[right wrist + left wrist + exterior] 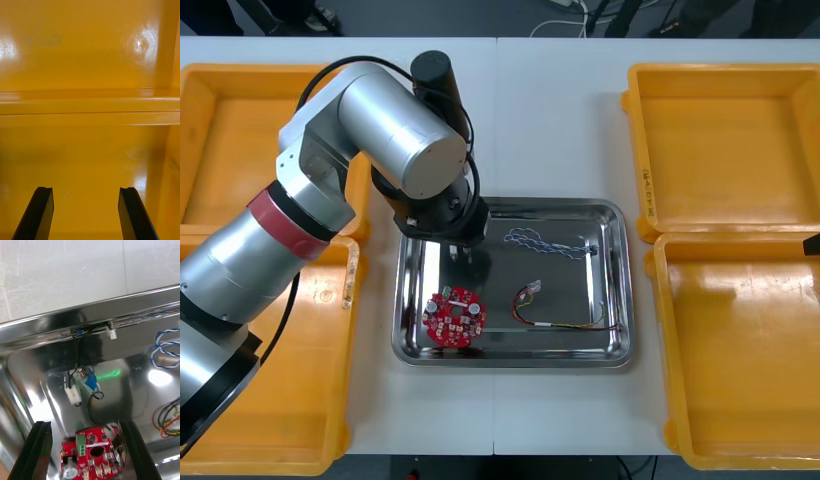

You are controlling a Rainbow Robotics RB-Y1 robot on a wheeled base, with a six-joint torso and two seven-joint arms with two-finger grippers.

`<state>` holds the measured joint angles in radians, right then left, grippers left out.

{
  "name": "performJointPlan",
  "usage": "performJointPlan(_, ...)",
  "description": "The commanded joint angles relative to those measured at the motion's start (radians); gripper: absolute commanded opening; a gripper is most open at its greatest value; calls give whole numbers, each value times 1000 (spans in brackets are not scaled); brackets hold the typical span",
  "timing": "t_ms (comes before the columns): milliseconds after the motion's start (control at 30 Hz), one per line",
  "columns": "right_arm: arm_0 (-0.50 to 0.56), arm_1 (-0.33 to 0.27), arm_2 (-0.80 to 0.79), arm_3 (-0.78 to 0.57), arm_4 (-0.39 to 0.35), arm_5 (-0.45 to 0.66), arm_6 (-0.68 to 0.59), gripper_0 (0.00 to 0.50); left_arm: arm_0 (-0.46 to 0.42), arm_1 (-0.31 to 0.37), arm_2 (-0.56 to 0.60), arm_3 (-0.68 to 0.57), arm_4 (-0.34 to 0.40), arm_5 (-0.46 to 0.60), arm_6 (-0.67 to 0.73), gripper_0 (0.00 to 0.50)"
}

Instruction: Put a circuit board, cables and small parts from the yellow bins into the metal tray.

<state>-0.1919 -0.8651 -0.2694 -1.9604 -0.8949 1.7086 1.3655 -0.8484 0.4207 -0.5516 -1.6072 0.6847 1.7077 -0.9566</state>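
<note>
— Lying where, the black cable [73, 393]?

— Loose on the floor of the tray [41, 324], close under its rim, with a white plug at each end. It lay just beyond the tips of the left end effector [83, 423], which was spread wide and pinched nothing.

— How would you have expected it to handle?

— Light and limp, I'd judge, and thin enough to slip between the fingers. On that shiny metal it would likely slide rather than lift. A plug looked the surest hold, being the only stiff, bulky part. Failing that, I'd have pinched where the wire bunched.

— And around it?

— The board [93, 459] sat in the tray as well, on the side of the fingers away from the rim. It looked stiff but delicate on top, so I'd have taken it by the edge. The blue and white cable [163, 348] and the red and yellow cable [167, 420] lay farther along the tray, apart from the black one.

— The other arm?

— The right end effector [85, 189] hung, fingers apart and holding nothing, over a bin [90, 56] at the counter's [560, 120] side.
</note>
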Motion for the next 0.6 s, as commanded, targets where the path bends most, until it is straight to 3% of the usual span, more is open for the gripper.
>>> performJointPlan(33,8,-49,-42,-3,7,31,-43,500,-52,18,52,-85,-8,52,62,500)
performJointPlan(400,2,-49,-44,-3,-2,78,-43,500,-52,52,167,-166,-7,196,41,500)
performJointPlan(600,2,-49,-44,-5,-6,75,-48,500,-44,84,222,-198,-4,212,15,500)
